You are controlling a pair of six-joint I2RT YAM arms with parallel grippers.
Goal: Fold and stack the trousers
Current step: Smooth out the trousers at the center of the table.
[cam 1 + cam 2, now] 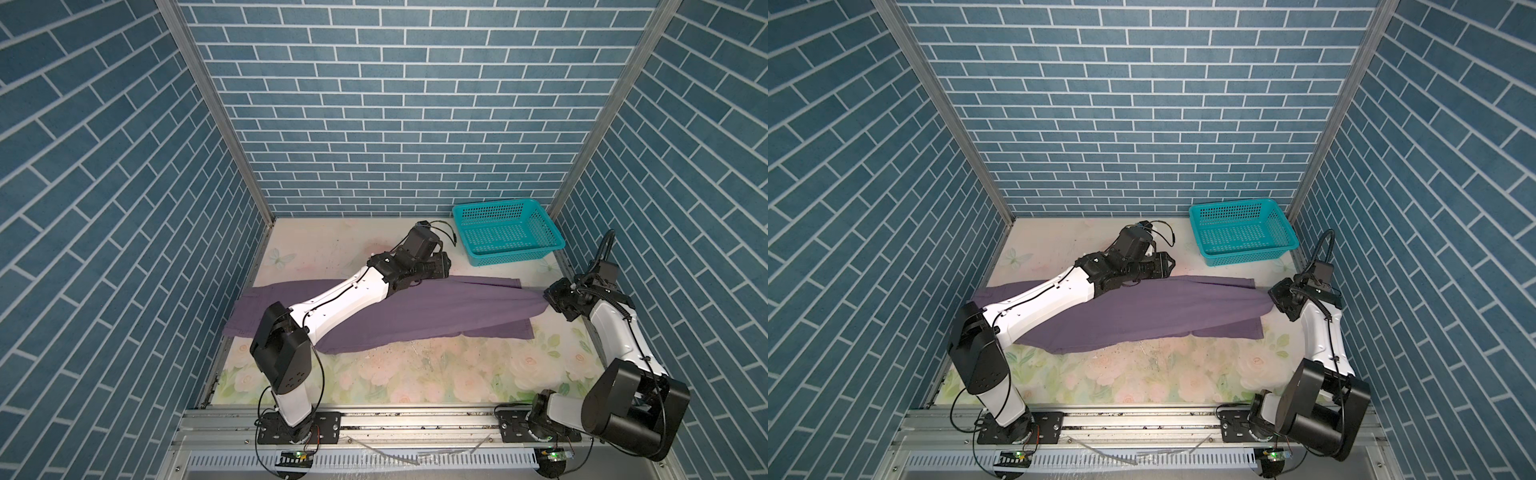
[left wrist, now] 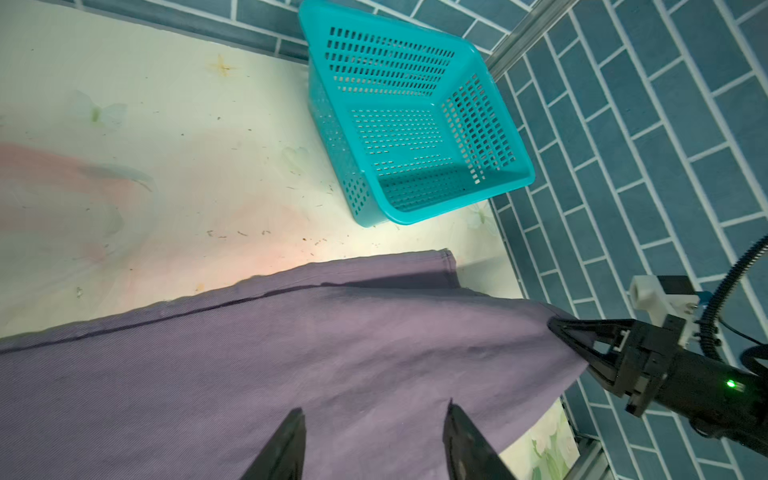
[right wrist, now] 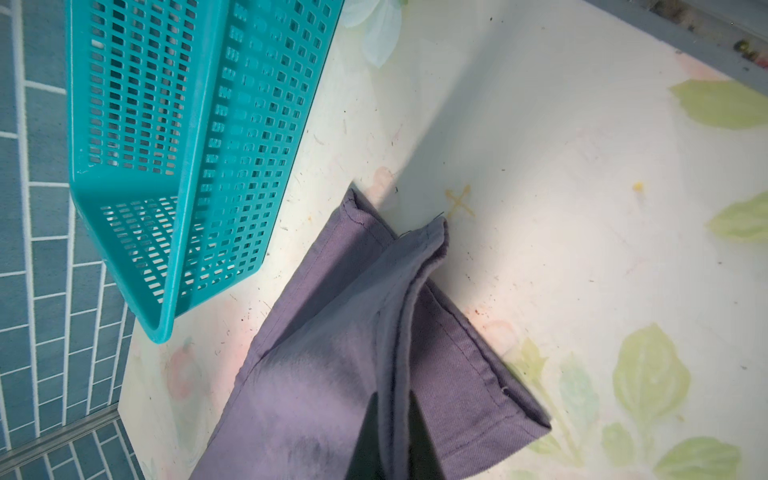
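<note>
Muted-purple soft cloth trousers [image 1: 415, 316], flat across floral desk [image 1: 415, 374]; right claw [image 2: 555, 324] pinched on raised hem-end fold, left claw [image 2: 376, 409] apart above cloth; best folded over slowly, edges matched.

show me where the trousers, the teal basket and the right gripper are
trousers [image 1: 436, 316]: a top view, flat middle of the purple cloth
teal basket [image 1: 517, 252]: a top view, near wall
right gripper [image 2: 557, 325]: left wrist view, tips of the shut fingers pinching the trousers' edge

Blue brick-patterned walls [image 1: 395, 104] enclose a floral tabletop [image 1: 436, 374].
</note>
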